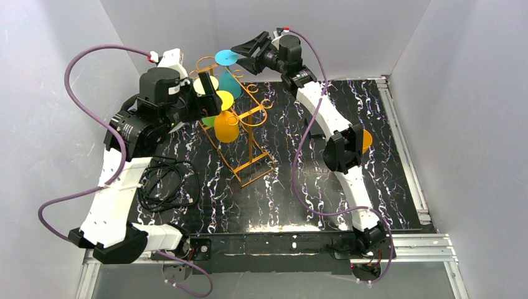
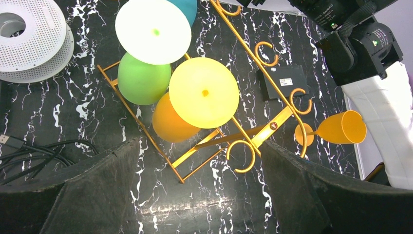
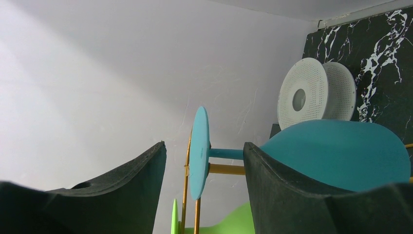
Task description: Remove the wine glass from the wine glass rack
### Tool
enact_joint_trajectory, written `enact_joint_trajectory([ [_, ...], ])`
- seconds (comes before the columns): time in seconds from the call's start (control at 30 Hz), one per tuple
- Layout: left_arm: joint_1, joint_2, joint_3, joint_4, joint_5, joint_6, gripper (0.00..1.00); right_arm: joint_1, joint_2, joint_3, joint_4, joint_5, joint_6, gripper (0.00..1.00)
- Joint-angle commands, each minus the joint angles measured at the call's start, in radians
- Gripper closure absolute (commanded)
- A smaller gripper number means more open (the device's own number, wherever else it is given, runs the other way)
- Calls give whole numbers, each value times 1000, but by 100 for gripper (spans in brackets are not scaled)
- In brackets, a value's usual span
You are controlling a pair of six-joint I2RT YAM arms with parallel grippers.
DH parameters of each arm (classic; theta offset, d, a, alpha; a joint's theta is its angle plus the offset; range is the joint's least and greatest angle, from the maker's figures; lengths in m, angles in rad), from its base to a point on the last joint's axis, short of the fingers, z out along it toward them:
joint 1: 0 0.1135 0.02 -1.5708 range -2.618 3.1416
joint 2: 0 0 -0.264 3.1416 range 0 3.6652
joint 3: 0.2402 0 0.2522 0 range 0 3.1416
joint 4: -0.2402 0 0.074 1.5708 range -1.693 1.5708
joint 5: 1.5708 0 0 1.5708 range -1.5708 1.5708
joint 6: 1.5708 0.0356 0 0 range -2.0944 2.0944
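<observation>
The orange-gold wine glass rack (image 1: 248, 134) stands mid-table with several plastic wine glasses hanging bowl-down. A teal wine glass (image 1: 228, 78) hangs at the far end. In the right wrist view its round foot (image 3: 198, 153) sits between the fingers of my right gripper (image 3: 204, 146), which is open and touches nothing; the stem runs behind the right finger (image 3: 292, 195) to the teal bowl (image 3: 341, 151). My left gripper (image 2: 199, 195) hovers open above the rack's near end (image 2: 272, 127), over a yellow-footed orange glass (image 2: 204, 91) and a green glass (image 2: 141, 78).
An orange glass (image 2: 341, 127) lies on its side on the black marbled table (image 1: 261, 199), right of the rack beside the right arm. A white filament spool (image 2: 31, 41), a black box (image 2: 285, 80) and loose cables (image 1: 165, 187) lie around. Grey walls enclose the table.
</observation>
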Motion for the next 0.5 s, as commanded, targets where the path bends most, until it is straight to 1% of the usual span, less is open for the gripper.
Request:
enact_joint_trajectory([
  [0.0, 7, -32, -6, 12, -4, -11, 6, 5, -28, 38, 26, 20, -5, 34],
  [0.17, 7, -39, -8, 8, -7, -13, 6, 4, -31, 44, 31, 20, -10, 34],
  [0.33, 7, -38, -3, 6, -5, -12, 6, -18, -77, -16, 44, -12, -35, 34],
  [0.4, 7, -35, 6, 2, -6, -3, 6, -30, -115, -46, 22, -27, -66, 34],
  [0.47, 7, -31, 16, -2, -7, 13, 6, -42, -152, -58, -41, -39, -118, 34],
])
